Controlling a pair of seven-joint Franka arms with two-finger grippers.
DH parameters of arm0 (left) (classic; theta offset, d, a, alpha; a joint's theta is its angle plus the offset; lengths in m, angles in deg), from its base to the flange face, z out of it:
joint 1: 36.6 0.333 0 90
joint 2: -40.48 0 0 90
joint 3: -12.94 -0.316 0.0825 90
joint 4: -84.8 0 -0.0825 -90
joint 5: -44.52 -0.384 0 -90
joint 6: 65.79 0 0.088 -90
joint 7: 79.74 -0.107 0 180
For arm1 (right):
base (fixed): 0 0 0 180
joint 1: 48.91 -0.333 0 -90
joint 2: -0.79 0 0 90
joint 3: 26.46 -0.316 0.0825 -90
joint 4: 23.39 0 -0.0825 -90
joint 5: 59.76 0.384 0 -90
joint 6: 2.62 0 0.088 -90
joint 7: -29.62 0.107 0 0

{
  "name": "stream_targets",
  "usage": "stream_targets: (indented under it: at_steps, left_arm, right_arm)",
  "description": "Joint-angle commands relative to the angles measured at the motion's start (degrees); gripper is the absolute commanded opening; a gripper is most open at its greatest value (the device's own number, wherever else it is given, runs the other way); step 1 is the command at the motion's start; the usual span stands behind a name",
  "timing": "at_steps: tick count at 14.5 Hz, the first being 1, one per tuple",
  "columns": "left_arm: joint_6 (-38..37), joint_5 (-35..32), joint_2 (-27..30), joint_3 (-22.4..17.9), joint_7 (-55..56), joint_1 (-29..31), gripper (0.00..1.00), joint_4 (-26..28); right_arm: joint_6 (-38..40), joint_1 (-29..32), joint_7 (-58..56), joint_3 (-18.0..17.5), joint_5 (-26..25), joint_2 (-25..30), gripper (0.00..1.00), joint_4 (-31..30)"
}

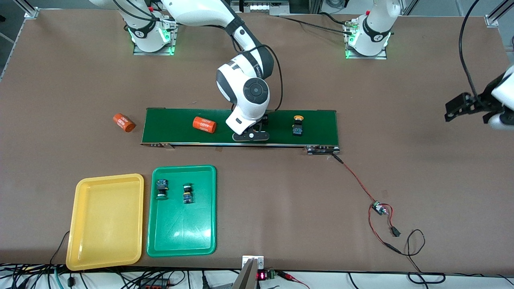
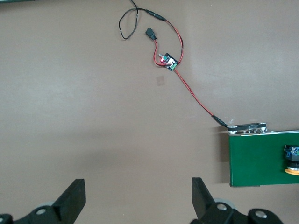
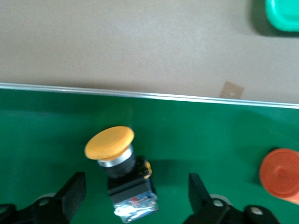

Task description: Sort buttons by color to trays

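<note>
A yellow button (image 3: 122, 175) lies on the dark-green belt (image 3: 46, 135) between the fingers of my right gripper (image 3: 135, 196), which stands open with a gap on each side. In the front view that gripper (image 1: 251, 135) hides this button. A second yellow button (image 1: 298, 125) sits on the belt (image 1: 176, 132) toward the left arm's end. Two green buttons (image 1: 161, 188) (image 1: 187, 193) lie in the green tray (image 1: 180, 233). Beside it, the yellow tray (image 1: 105, 220) holds nothing. My left gripper (image 1: 455, 110) waits open over bare table, and nothing is between its fingers (image 2: 72, 200).
One orange cylinder (image 1: 204, 124) lies on the belt beside the right gripper, another (image 1: 123, 123) on the table off the belt's end. A red wire runs from the belt's corner to a small circuit board (image 1: 378, 208).
</note>
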Motion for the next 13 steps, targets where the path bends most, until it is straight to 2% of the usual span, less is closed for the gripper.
stream_targets:
  at_steps: [1, 2, 4, 5, 6, 9, 13]
  left_arm:
    - [2.69, 1.17, 4.17, -1.39, -0.36, -1.15, 1.00, 6.27]
    - [2.52, 2.13, 3.47, -1.22, -0.10, -0.36, 1.00, 5.93]
    - [2.69, 2.66, 1.54, -1.21, -0.71, -0.09, 1.00, 4.52]
    - [2.43, 2.66, 1.53, -0.87, -0.71, -0.09, 1.00, 4.52]
    - [2.08, 2.66, 1.71, -0.69, -0.71, -0.09, 1.00, 4.52]
    - [1.55, 2.58, 1.71, -0.60, -0.54, -0.27, 1.00, 4.17]
    - [1.55, 1.87, 1.71, -0.16, -0.19, -0.62, 1.00, 4.16]
  right_arm:
    - [-0.72, -0.61, -0.99, 0.28, 1.49, -1.03, 0.71, 0.08]
    - [-0.72, -0.61, -0.90, 0.28, 1.49, -1.29, 0.54, 0.08]
    - [-0.72, -0.52, -0.72, 0.28, 1.49, -1.21, 0.30, 0.08]
    - [-0.72, -0.61, -0.72, 0.37, 1.32, -1.12, 0.19, 0.16]
    - [-0.72, -0.52, -0.46, 0.37, 1.31, -1.03, 0.12, 0.43]
    - [-0.20, 3.32, -1.16, 2.03, 1.49, -0.60, 0.08, 3.40]
    - [-0.37, 15.80, -1.60, 2.22, 0.44, -0.68, 0.03, 8.16]
